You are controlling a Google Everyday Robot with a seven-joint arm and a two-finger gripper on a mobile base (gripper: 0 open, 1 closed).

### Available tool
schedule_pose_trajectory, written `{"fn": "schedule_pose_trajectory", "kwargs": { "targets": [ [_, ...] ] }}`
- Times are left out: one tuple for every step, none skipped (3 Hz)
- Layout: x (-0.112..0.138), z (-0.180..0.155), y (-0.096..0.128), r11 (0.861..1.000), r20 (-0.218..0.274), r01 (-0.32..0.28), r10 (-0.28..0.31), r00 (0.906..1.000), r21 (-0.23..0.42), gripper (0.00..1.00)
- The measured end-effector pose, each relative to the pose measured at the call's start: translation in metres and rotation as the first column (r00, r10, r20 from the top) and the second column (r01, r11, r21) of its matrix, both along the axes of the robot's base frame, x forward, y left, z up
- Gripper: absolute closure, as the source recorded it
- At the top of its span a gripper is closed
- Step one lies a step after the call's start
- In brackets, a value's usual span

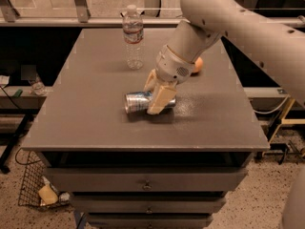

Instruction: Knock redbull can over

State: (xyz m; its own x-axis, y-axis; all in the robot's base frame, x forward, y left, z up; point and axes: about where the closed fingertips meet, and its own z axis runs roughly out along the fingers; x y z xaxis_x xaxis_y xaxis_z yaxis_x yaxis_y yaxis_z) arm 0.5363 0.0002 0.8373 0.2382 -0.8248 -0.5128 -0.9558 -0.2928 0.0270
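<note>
1. Already on its side, the redbull can (137,102) lay near the middle of the grey table (86,123), its round end facing the left edge and its length running toward the right.
2. Over the can's right half sat the gripper (152,99), reaching down from above and touching the can, with cream-coloured parts showing both in front of the can and behind it.
3. Whether the gripper was clamped on the can or only straddling it could not be told.
4. From the upper right corner the pale robot arm (228,18) stretched across the table, its wrist angled down and to the left above the can.
5. A clear plastic water bottle (133,37) stood upright near the table's far edge, well apart from the can and to the left of the arm.
6. A small orange round thing (198,65) rested on the table behind the wrist, partly hidden by it.
7. Below the tabletop ran a row of drawers (147,180), and a wire basket (31,187) sat on the speckled floor at the lower left.
</note>
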Motion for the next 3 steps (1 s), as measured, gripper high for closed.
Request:
{"fn": "schedule_pose_trajectory", "kwargs": {
  "targets": [
    [0.0006, -0.0009, 0.0019, 1.0, 0.001, 0.0, 0.0, 1.0, 0.002, 0.11],
    [0.001, -0.0017, 0.0034, 1.0, 0.002, -0.001, 0.001, 1.0, 0.003, 0.0],
    [0.0011, -0.0016, 0.0032, 1.0, 0.003, -0.001, 0.001, 1.0, 0.003, 0.0]
  ]
}}
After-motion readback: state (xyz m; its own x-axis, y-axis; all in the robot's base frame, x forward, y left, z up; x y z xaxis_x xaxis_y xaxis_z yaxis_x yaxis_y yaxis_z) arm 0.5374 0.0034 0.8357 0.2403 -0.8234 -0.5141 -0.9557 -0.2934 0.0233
